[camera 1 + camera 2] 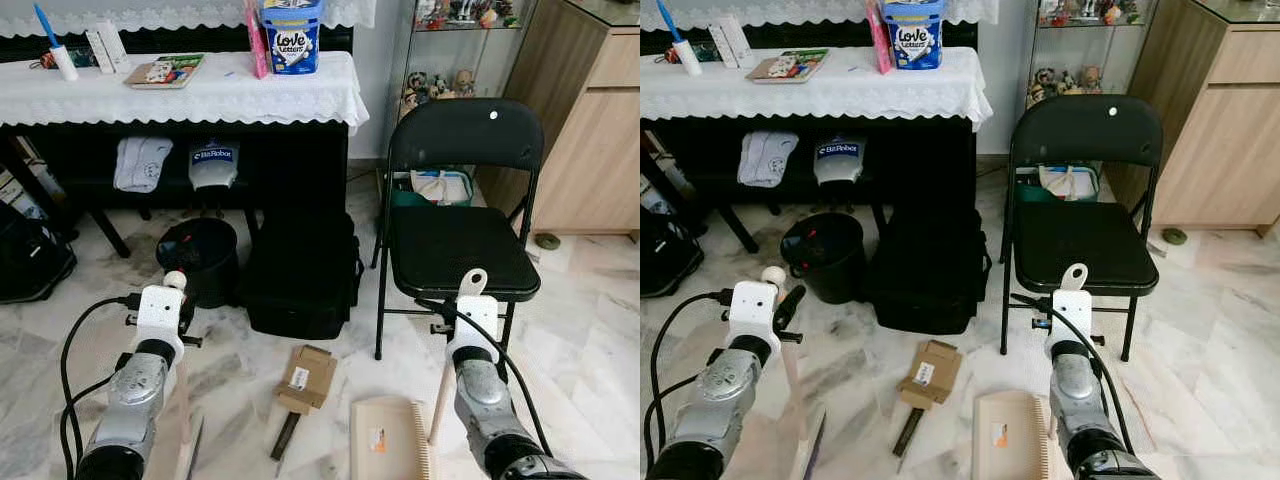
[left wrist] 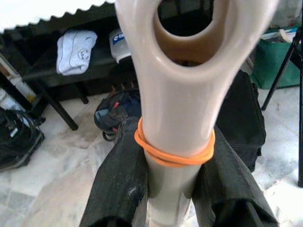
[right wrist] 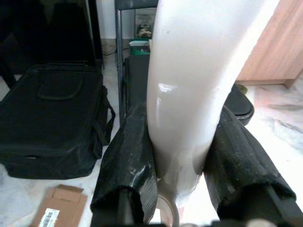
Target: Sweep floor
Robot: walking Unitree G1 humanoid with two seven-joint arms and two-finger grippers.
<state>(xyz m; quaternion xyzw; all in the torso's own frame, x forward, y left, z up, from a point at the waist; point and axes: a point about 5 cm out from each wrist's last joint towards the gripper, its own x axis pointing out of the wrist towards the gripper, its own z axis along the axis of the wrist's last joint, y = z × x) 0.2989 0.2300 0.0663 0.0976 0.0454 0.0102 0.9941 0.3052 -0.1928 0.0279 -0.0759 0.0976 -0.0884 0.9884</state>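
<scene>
My left gripper [image 2: 174, 189] is shut on the cream broom handle [image 2: 177, 109], which has an orange rubber band around it. The handle runs down past my left arm to the broom head [image 1: 192, 448] at the floor. My right gripper [image 3: 180, 165] is shut on the cream dustpan handle [image 3: 189, 80]. The beige dustpan [image 1: 388, 440] lies on the marble floor just left of my right arm. A piece of brown cardboard [image 1: 306, 378] with a white label lies on the floor between my arms, with a dark stick [image 1: 285, 436] just below it.
A black folding chair [image 1: 462, 250] stands close ahead on the right. A black bag [image 1: 300, 275] and a black bin [image 1: 200, 260] sit in front of a table with a white cloth [image 1: 190, 95]. A wooden cabinet [image 1: 590, 130] is at the far right.
</scene>
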